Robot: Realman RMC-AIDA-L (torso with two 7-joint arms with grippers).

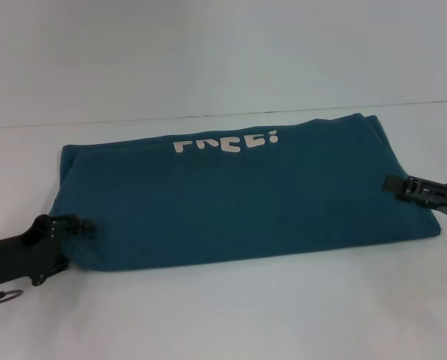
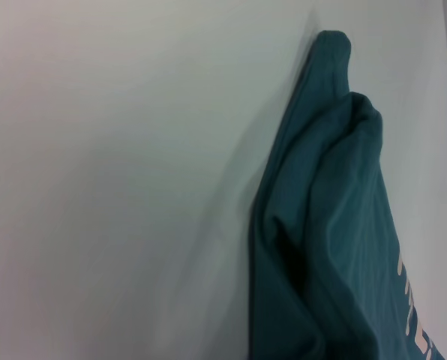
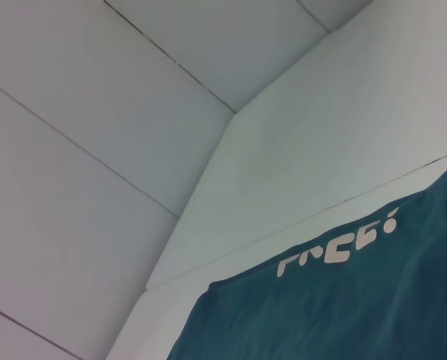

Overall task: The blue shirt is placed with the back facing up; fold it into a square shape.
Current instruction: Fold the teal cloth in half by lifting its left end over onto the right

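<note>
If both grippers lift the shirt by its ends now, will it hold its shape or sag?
Likely sag: the shirt is soft cloth, bunched into loose folds in the left wrist view. The left gripper and right gripper sit at opposite ends, so the unsupported middle would probably droop. Stacked layers may also slide apart.
</note>
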